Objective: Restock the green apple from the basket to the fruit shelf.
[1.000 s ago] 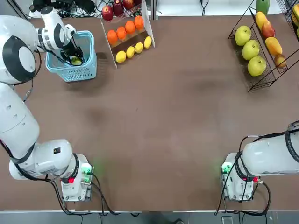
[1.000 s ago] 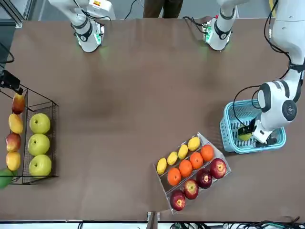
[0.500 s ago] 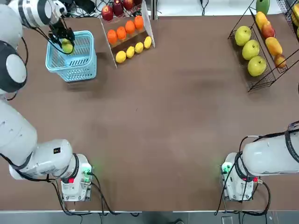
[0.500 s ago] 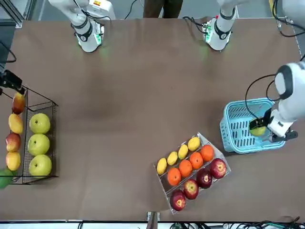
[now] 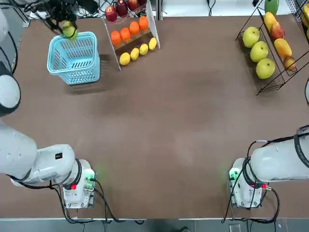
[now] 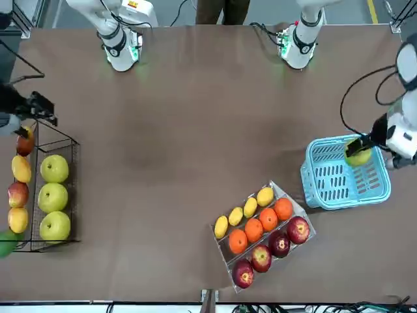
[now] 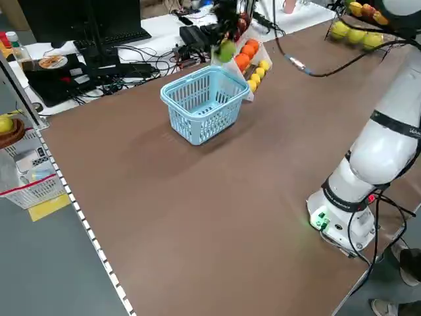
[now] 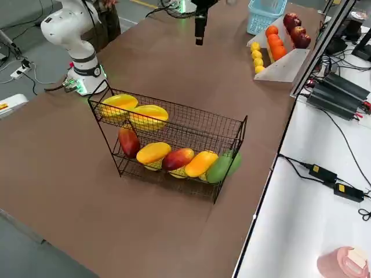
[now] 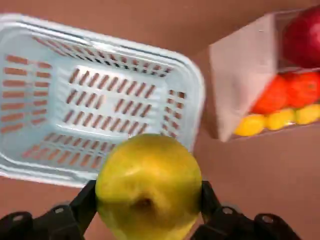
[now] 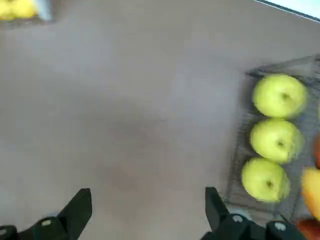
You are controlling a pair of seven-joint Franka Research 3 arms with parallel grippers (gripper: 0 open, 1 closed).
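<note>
Above the far edge of the light blue lattice-sided plastic basket (image 5: 74, 57), the left tool (image 5: 66, 26) holds the round yellow-green apple (image 5: 69, 30) clear of the rim, its two black fingers (image 9: 80, 210) pinching the fruit from opposite flanks. That side-on grip across the widest part makes sense for a smooth, round thing, since it seats the apple between the pads instead of letting it squirt out. Height matters too: lifted this far, the apple can travel without catching the basket wall or the neighbouring white-panelled stand (image 5: 150, 21) of oranges, lemons and red apples just beside it. The basket floor shows bare slots in the left wrist view, so nothing else seems left to fetch, though its near corner is hidden behind the apple.

Across the brown counter (image 5: 183, 121), well apart from the basket, stands the black thin-wire fruit shelf (image 5: 260, 89), with three green apples (image 5: 259, 50) lined up in its front tray. A new one probably belongs in that same row. The right tool (image 10: 145, 205) hangs over the counter near the shelf with its fingers spread wide and empty, perhaps stationed there for a handover, because the shelf lies on its side of the counter and looks a long reach for the left arm.
</note>
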